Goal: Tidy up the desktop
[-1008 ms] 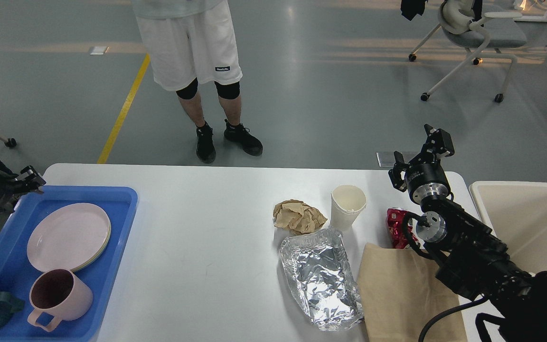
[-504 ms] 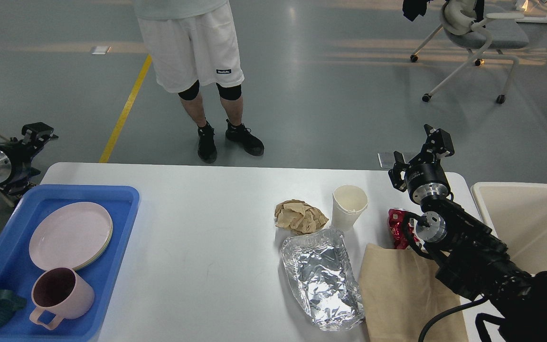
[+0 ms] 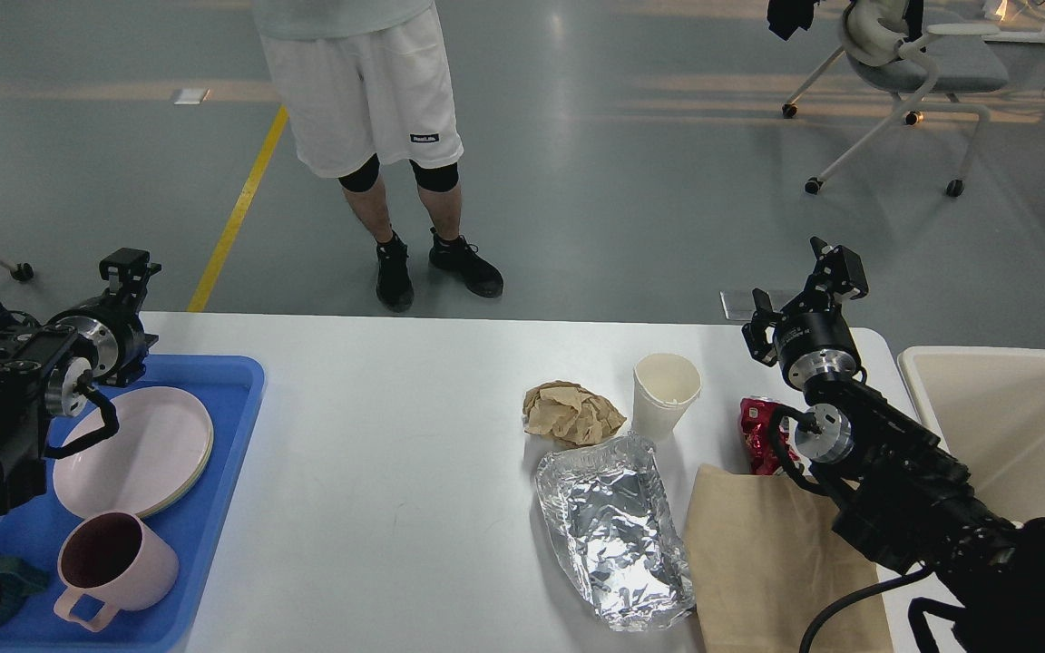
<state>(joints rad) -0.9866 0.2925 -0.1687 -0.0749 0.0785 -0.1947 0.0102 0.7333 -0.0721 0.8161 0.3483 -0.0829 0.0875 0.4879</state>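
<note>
The white desktop point(image 3: 377, 435) holds litter on its right half: a crumpled brown paper ball point(image 3: 572, 413), an upright white paper cup point(image 3: 665, 390), a crushed foil tray point(image 3: 613, 531), a flat brown paper bag point(image 3: 767, 553) and a red wrapper point(image 3: 758, 431). My right gripper point(image 3: 799, 286) hovers over the far right corner, behind the cup and wrapper, open and holding nothing. At the desk's far left edge my left gripper point(image 3: 128, 268) sits above the blue tray's back rim. It is small and dark, so its fingers cannot be told apart.
A blue tray point(image 3: 223, 453) at the left holds a pink plate point(image 3: 137, 449) and a pink mug point(image 3: 110, 562); my left arm covers its near-left corner. A cream bin point(image 3: 1012, 426) stands off the right end. A person point(image 3: 368, 136) stands behind the desk.
My left arm has swung in from the left edge to above the tray's back rim and now partly hides the teal cup. The right arm and the litter have not moved.
</note>
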